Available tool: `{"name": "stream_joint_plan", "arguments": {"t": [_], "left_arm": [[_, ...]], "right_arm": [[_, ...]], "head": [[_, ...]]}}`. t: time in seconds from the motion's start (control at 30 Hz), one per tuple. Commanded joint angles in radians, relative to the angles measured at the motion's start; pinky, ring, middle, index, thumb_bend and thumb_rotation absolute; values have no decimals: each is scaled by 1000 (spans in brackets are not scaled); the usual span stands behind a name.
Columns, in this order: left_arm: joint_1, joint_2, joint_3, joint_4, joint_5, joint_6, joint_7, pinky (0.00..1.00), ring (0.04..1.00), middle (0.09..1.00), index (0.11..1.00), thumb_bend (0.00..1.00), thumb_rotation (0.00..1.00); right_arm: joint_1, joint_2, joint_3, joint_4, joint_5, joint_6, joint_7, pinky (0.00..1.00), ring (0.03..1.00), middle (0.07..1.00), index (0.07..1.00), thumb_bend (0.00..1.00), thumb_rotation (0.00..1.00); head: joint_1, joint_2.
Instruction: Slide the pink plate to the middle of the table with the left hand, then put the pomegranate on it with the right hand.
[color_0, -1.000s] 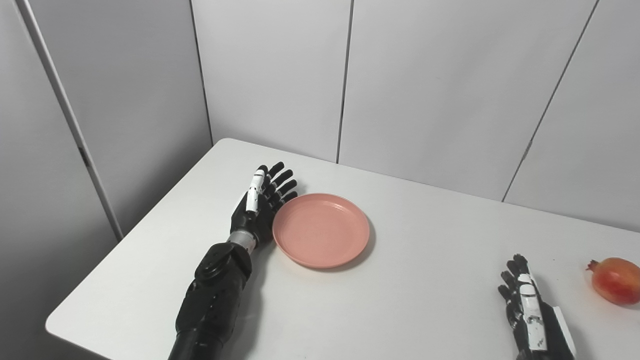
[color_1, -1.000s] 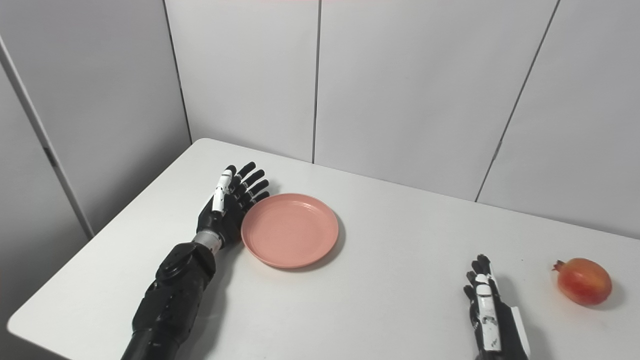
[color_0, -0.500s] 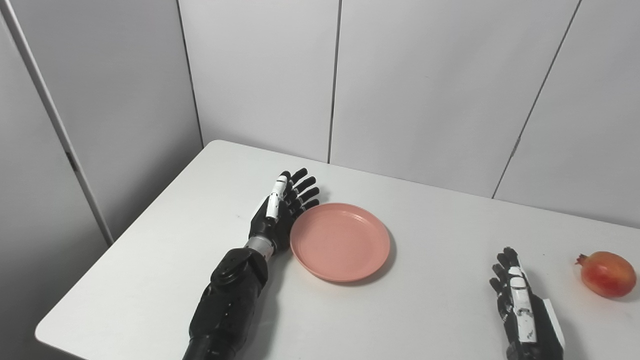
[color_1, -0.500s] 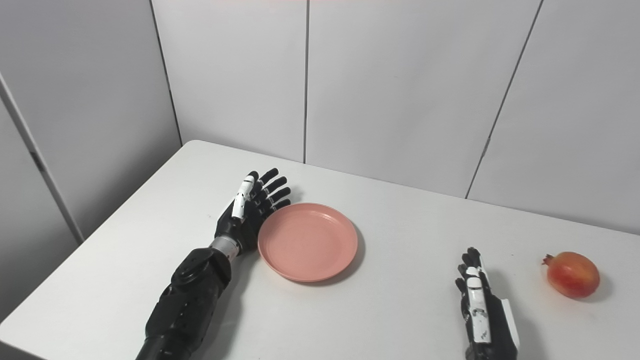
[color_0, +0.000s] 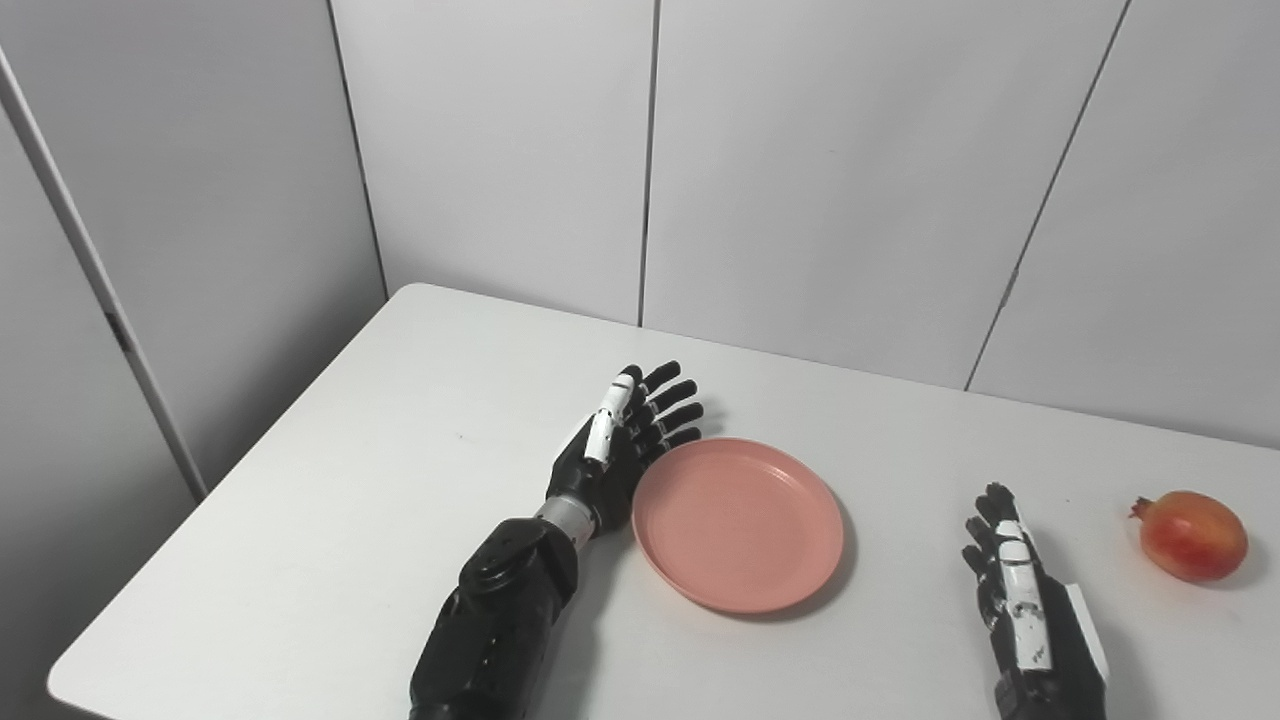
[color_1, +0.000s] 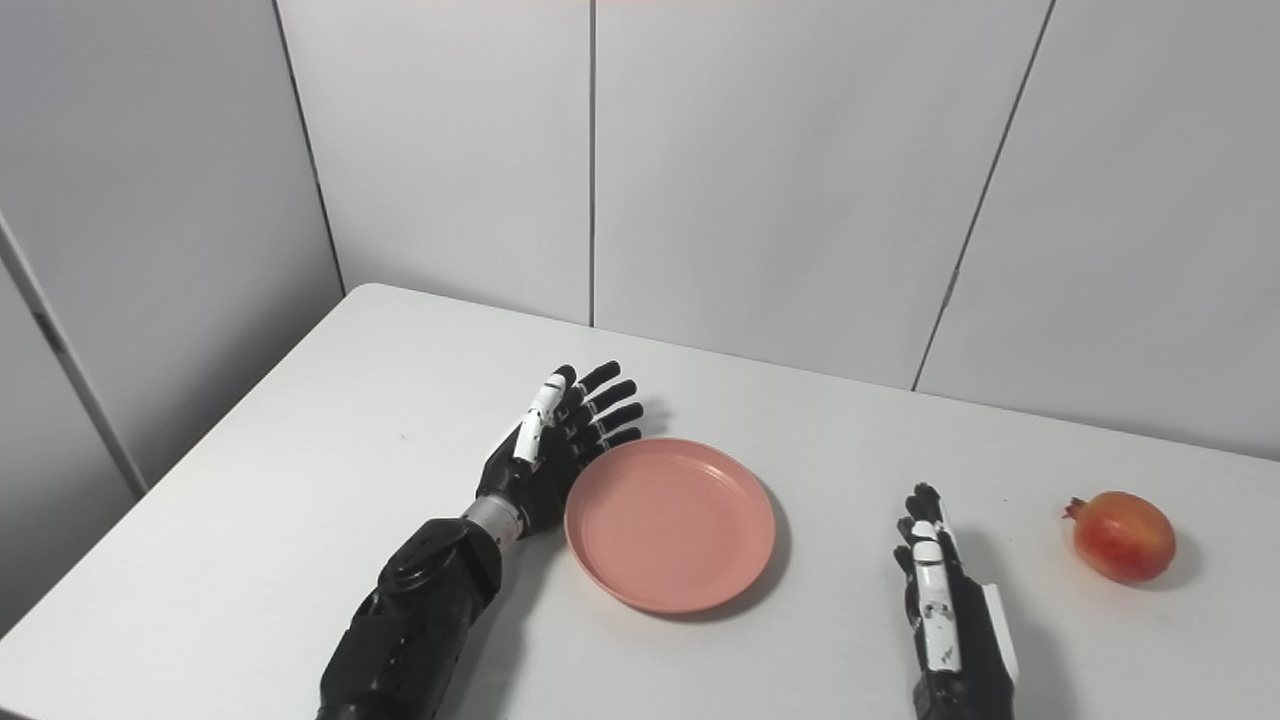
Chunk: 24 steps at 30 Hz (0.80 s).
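A round pink plate lies flat on the white table, near its middle. My left hand is open, fingers straight, and stands on edge with its palm against the plate's left rim. A red-orange pomegranate rests on the table at the far right. My right hand is open and lies near the front edge, between the plate and the pomegranate, touching neither.
Grey panelled walls close off the table's back and left sides. The table's left edge runs diagonally toward the front corner. Bare tabletop lies between the plate and the pomegranate.
The left hand has pushed the plate rightward across the table, toward the right hand. The camera has also panned right. The right hand and the pomegranate have stayed in place.
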Motion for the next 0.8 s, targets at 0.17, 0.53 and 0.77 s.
{"name": "stream_joint_plan", "arguments": {"t": [0.17,0.53,0.77], "left_arm": [[4,-22,-25,-65,29,36,1,863,873,882,871,370,1000],[63,-79,-70,-163,71,49,17,878,882,891,880,395,1000],[91,-94,-85,-182,87,42,15,882,884,897,886,391,1000]], "right_arm": [[-25,22,11,-59,-7,21,-15,1000,986,982,972,235,1000],[-34,33,26,-67,-30,25,-26,997,986,984,971,204,1000],[-38,45,31,-66,-44,32,-38,999,984,981,967,241,1000]], "head": [[-56,23],[-119,47],[-154,59]]}}
